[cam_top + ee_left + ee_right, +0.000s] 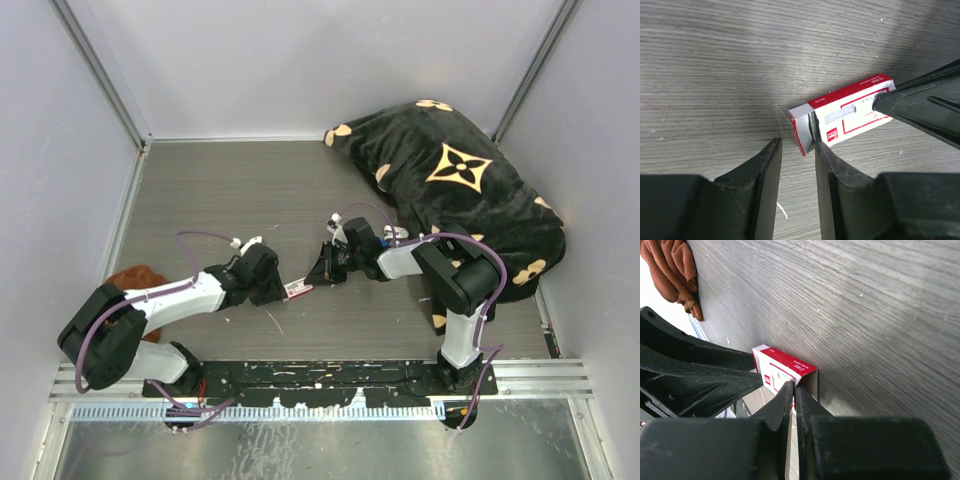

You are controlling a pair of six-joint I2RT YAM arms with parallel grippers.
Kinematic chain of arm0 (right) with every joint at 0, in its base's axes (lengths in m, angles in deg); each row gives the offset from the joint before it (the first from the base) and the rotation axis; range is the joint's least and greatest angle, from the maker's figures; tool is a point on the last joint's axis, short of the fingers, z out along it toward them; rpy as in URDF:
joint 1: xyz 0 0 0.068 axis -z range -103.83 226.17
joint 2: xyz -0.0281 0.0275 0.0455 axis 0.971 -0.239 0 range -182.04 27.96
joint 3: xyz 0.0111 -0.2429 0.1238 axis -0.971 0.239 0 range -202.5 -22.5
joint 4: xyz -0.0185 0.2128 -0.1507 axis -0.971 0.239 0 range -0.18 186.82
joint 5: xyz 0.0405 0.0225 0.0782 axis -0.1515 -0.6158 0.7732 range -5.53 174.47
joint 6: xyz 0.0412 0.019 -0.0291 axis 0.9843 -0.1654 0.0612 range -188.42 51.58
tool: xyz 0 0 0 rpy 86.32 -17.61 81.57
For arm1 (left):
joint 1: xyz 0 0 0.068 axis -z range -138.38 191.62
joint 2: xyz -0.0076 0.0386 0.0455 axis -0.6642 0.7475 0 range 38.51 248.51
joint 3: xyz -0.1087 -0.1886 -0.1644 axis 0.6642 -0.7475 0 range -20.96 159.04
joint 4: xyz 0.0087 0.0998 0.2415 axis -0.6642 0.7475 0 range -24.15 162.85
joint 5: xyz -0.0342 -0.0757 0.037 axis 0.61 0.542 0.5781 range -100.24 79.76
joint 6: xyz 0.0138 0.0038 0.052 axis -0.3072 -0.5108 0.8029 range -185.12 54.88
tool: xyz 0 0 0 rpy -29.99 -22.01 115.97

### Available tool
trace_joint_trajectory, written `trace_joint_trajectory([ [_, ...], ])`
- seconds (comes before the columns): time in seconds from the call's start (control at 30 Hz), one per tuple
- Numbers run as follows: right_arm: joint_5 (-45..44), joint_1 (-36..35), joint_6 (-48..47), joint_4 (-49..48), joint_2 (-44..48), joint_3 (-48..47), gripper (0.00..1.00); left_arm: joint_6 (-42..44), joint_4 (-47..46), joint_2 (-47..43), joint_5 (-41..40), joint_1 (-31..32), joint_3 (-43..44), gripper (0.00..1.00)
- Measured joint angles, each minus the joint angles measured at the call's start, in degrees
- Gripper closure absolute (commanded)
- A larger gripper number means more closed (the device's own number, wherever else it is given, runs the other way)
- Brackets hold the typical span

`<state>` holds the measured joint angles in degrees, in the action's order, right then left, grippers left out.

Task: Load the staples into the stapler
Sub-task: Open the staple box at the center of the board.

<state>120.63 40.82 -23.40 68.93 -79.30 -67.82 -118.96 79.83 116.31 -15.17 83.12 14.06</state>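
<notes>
The staples are not showing as a loose block. Only a silvery-grey strip (837, 116) is showing on the white face of the red-and-white cardboard box (850, 125), and whether that is metal or print is hard to tell. The stapler is not making itself out in any view.

The box is lying on the grey wood-grain table (230, 190), between the two arms. The right gripper (792, 387) is clenching tight on a thin edge at one end of the box (the cardboard is disappearing between the fingertips, so how deep the grip goes is hidden). The left gripper (796, 142) is sitting at the other end with its jaws parted by a narrow gap. One finger is touching the box's grey end flap and the other is standing clear of it, gripping nothing.

In the overhead view both grippers are covering only the ends of the box. A brown cloth (130, 277) is peeking out behind the left arm, and a black blanket with gold motifs (460, 190) is lying heaped in the far right corner.
</notes>
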Motion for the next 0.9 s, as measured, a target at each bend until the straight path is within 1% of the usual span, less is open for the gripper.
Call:
trace_joint_trajectory([
  [0.23, -0.15, 0.0, -0.28, 0.33, 0.02, 0.0, 0.91, -0.87, 0.79, -3.02, -3.08, -0.2, -1.22, 0.63],
  [0.5, -0.24, 0.0, -0.72, 0.83, 0.31, 0.0, 0.91, -0.79, 0.28, -1.14, -3.21, -0.39, -1.05, 0.64],
  [0.6, -0.52, 0.0, -1.03, 1.51, 0.66, 0.0, 0.91, -0.63, -0.2, 0.26, -3.15, -0.39, -0.09, 0.69],
  [0.77, -1.51, 0.0, -1.44, 2.89, 1.46, 0.0, 0.9, -0.33, -1.05, 1.92, -2.82, -0.5, 0.81, 0.83],
  [0.9, -2.49, 0.0, -1.77, 3.63, 2.51, 0.0, 0.89, -0.02, -1.68, 2.64, -2.27, -0.9, 0.92, 0.96],
])
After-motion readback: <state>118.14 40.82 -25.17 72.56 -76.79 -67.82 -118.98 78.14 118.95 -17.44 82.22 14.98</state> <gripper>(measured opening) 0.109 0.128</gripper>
